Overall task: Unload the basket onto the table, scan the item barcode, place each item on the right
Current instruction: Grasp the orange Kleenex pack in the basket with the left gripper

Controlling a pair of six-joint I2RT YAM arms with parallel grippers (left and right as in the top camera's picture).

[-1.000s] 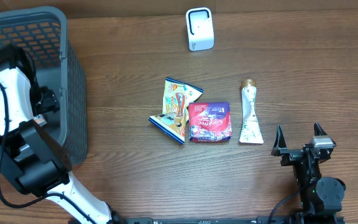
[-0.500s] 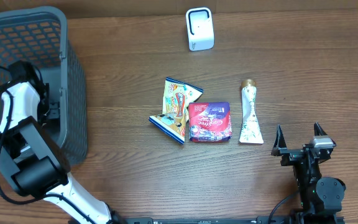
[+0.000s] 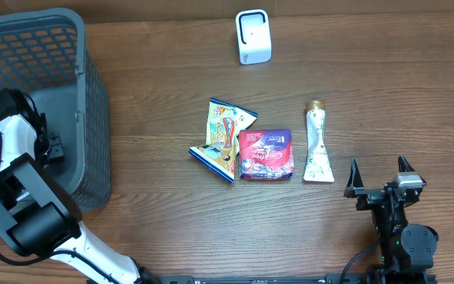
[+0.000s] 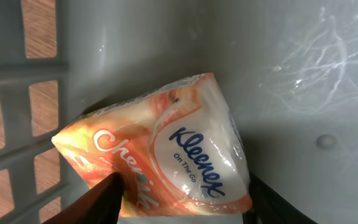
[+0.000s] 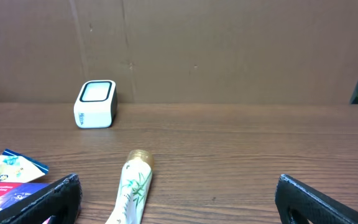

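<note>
- Orange-and-white glossy plastic Kleenex tissue pack (image 4: 185,149): crumpled, blue lettering, laid by the grey mesh basket (image 4: 17,68) wall.
- Left gripper (image 4: 185,190): pack flanked; grip cannot be told.
- Right gripper (image 5: 178,188): spread wide.

Glossy, crinkled plastic wrap on the tissue pack (image 4: 185,155), scuffed matt grey plastic basket (image 4: 303,68), wood-grain table (image 3: 172,229).

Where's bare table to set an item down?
Free: wood between basket and snack packets; strip between scanner and packets; right of tube, beyond right claw. Crowded: packets, red pouch, tube sit close together mid-table.
</note>
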